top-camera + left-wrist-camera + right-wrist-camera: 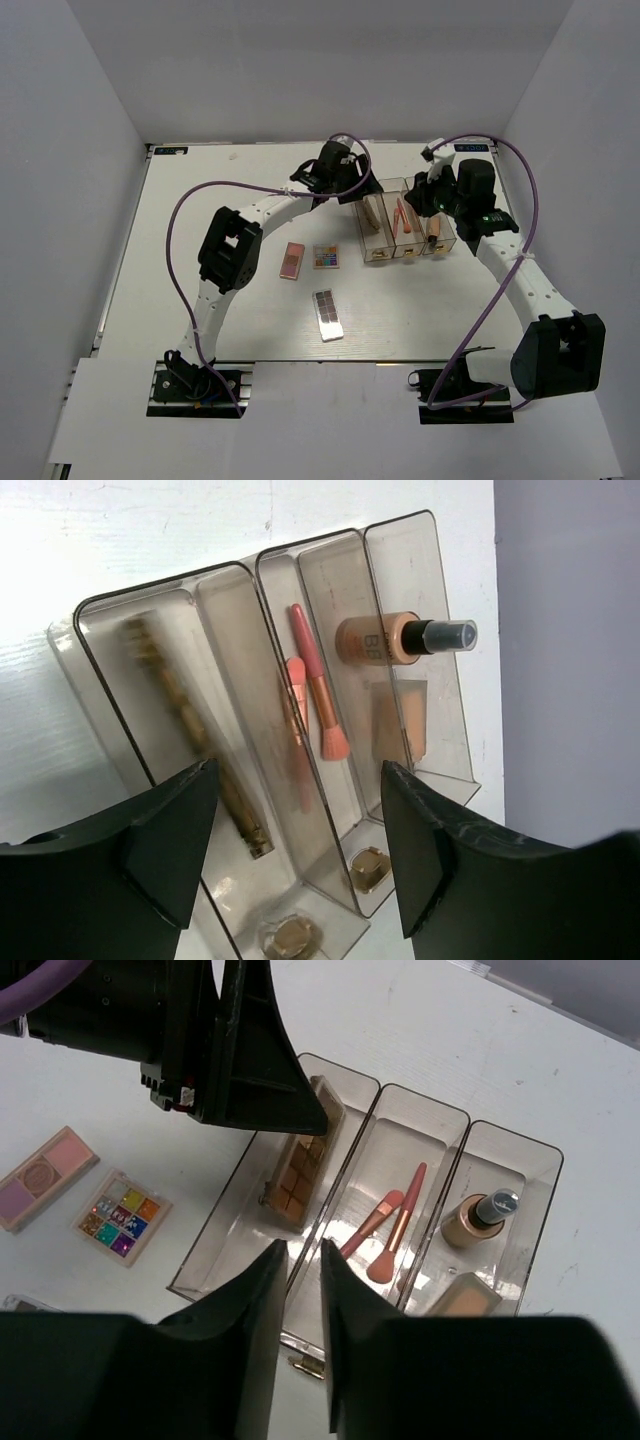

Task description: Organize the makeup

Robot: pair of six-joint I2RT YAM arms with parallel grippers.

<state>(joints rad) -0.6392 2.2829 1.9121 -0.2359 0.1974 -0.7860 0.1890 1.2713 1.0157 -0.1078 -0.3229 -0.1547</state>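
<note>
- The right gripper (303, 1260) fills the bottom of its own wrist view. Its jaws are parted by only a narrow slit with nothing between them, and it hangs over the near end of the clear three-compartment plastic box (420, 1120).
- The left gripper (298, 780) has its jaws spread wide and released, holding nothing. It hovers above the far end of the box's left compartment.
- In that left compartment, a brown rectangular palette (300, 1170) stands on its long edge, leaning against the wall.
- The middle compartment holds two slim pink brushes (395, 1225), lying side by side with their bristle ends pointing opposite ways.
- The right compartment holds a tan bottle with a black cap (480, 1215) and, nearer the arms, a tan tube (465, 1295).
- On the white table (220, 200) left of the box, a flat pink palette (291, 260) and a multicoloured square palette (326, 257) lie just beside each other.
- A dark grey rectangular palette (327, 315) lies alone nearer the arm bases, apart from the other two.
</note>
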